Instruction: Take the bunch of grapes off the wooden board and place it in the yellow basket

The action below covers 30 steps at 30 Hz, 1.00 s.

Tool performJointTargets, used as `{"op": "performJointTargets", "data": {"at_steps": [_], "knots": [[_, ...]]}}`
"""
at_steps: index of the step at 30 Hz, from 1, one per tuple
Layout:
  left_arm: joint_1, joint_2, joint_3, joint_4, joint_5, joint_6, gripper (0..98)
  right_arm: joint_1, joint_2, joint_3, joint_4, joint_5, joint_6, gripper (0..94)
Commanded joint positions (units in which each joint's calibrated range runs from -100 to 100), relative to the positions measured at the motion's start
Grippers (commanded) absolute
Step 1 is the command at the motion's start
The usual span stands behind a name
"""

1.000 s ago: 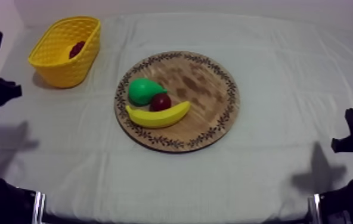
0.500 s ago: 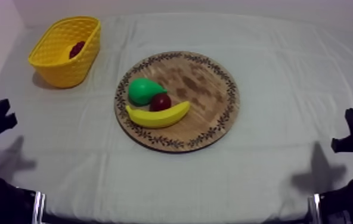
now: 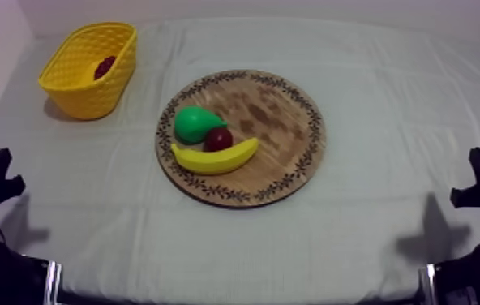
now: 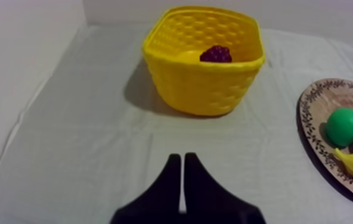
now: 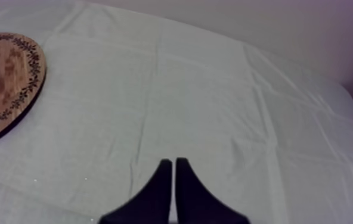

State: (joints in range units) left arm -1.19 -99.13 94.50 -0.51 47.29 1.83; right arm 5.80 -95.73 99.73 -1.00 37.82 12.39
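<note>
Near-left edge of the worktop (image 3: 389, 89): left claw (image 4: 182, 159), pressed closed on nothing. Far-left corner: yellow basket (image 4: 203, 89), with the bunch of grapes (image 4: 216, 54) lying inside, so seemingly nothing left to place. Best to settle that arm low, well clear of the basket. Leave wooden board (image 3: 280, 122), pear (image 3: 195, 123), small red fruit (image 3: 218, 139) and banana (image 3: 215, 156) untouched. Near-right edge: right claw (image 5: 173, 164), closed, empty; no need to move.

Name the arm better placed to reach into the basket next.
Left. The left gripper, shut on nothing, faces the basket holding the grapes; the right gripper faces bare cloth beside the board.
</note>
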Motion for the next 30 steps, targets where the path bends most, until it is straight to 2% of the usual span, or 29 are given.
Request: {"op": "performJointTargets", "data": {"at_steps": [1, 17, 21, 25, 30], "knots": [[-0.10, -0.35, 0.17, 0.13, -0.11, -0.47, 0.0, 0.02, -0.02, 0.04, 0.00, 0.00, -0.01, 0.2], [0.12, -0.70, 1.25, 0.33, -2.29, -2.20, 0.0, 0.02, -0.02, 0.04, 0.00, 0.00, 0.01, 0.2], [0.24, -0.70, 1.29, 0.40, -2.43, -3.51, 0.0, 0.02, -0.02, 0.04, 0.00, 0.00, 0.00, 0.2], [1.07, -0.70, 1.35, 0.34, -2.45, -3.33, 0.0, 0.02, -0.02, 0.04, 0.00, 0.00, 0.01, 0.2], [1.38, -0.70, 2.43, -0.66, -5.74, -5.97, 0.0, 0.02, -0.02, 0.04, 0.00, 0.00, 0.02, 0.2]]}}
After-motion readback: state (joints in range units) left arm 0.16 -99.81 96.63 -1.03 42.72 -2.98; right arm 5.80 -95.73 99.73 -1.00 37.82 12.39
